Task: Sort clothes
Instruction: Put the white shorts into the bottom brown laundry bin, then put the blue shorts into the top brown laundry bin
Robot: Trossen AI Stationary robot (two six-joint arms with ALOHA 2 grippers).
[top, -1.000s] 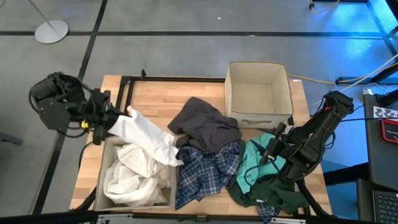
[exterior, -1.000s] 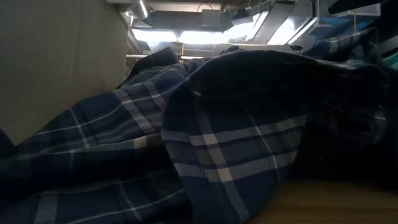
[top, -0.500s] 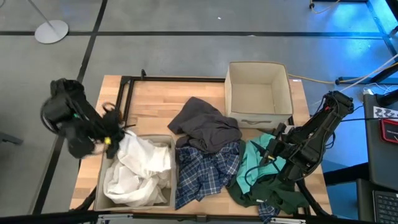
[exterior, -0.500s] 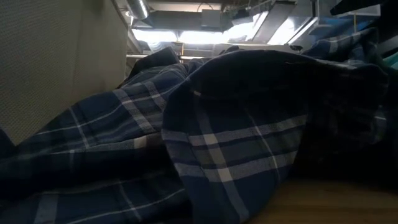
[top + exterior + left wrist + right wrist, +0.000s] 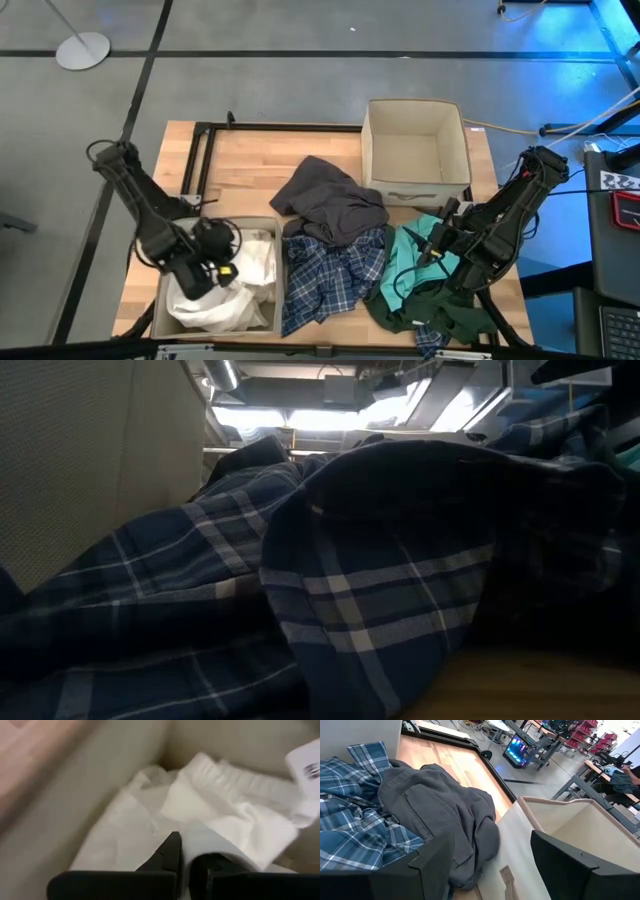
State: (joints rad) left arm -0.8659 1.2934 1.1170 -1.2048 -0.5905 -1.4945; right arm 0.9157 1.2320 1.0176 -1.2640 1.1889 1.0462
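Risk: white garment (image 5: pixel 232 282) snags on left fingers when arm lifts, drags back out of near bin (image 5: pixel 160 305); cause – cloth bunched around tips. Left gripper (image 5: pixel 212 270) down inside near bin, fingers (image 5: pixel 172 851) pressed nearly together, white cloth lying right under and ahead of tips, pinch or not – cannot tell. Right gripper (image 5: pixel 437 242) waits right of near bin, over teal garment (image 5: pixel 402 262), fingers (image 5: pixel 437 857) spread, empty. Grey garment (image 5: pixel 445 810) and plaid shirt (image 5: pixel 330 272) on surface (image 5: pixel 250 160) between the two arms.
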